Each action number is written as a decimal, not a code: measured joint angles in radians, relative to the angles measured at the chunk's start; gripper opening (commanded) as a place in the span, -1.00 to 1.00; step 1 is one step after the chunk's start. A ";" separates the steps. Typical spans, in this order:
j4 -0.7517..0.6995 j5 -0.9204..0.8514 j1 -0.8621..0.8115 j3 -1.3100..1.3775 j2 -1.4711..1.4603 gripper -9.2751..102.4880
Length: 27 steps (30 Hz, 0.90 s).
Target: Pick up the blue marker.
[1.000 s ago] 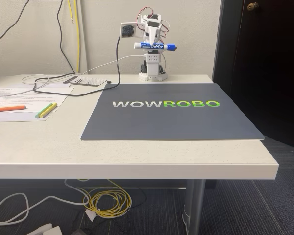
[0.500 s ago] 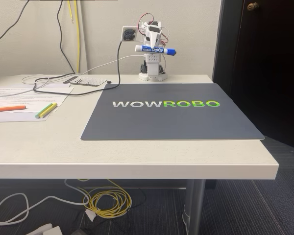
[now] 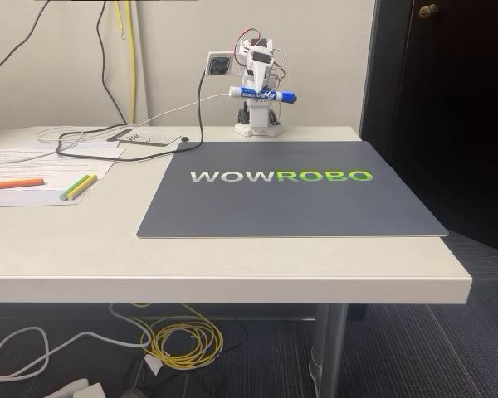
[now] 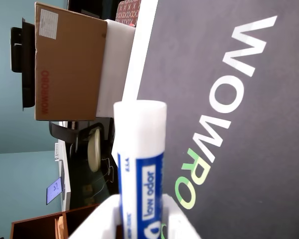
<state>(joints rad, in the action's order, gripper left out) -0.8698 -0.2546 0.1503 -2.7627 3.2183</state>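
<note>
In the fixed view a white table (image 3: 232,265) spans the scene, its near edge running across the lower part, with cables hanging under it. On its right half lies a large dark grey mat (image 3: 292,191) printed WOWROBO in white and green letters; the same mat (image 4: 249,99) shows in the wrist view, turned on its side. Left of the mat lie sheets of paper (image 3: 41,170), and black and white cables (image 3: 108,137) run over the far left of the table toward the wall.

At the far edge of the table, behind the mat, stands the small white robot arm (image 3: 257,99), folded up over its base. Its gripper (image 3: 258,91) is pinching the blue marker (image 3: 262,94), which lies level across the jaws, well above the table top, white end to the left and blue cap to the right. In the wrist view the marker (image 4: 139,159) rises from between the two white fingers (image 4: 177,219) at the bottom edge, its white end uppermost and its blue label reading "low odor".

On the paper at the left lie an orange highlighter (image 3: 15,183) and, just right of it, a yellow and a green pen (image 3: 78,187) side by side. In the wrist view a brown cardboard box (image 4: 70,69) sits beyond the table edge.
</note>
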 measured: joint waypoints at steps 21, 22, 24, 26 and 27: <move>-0.097 -0.064 -0.026 0.000 0.051 -0.47; -0.097 -0.067 -0.026 0.000 0.051 -0.47; -0.097 -0.072 -0.026 0.000 0.051 -0.47; -0.097 -0.081 -0.026 0.000 0.051 -0.47; -0.097 -0.091 -0.026 0.000 0.051 -0.47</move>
<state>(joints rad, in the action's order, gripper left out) -0.9664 -0.3451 0.1243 -2.7627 3.2689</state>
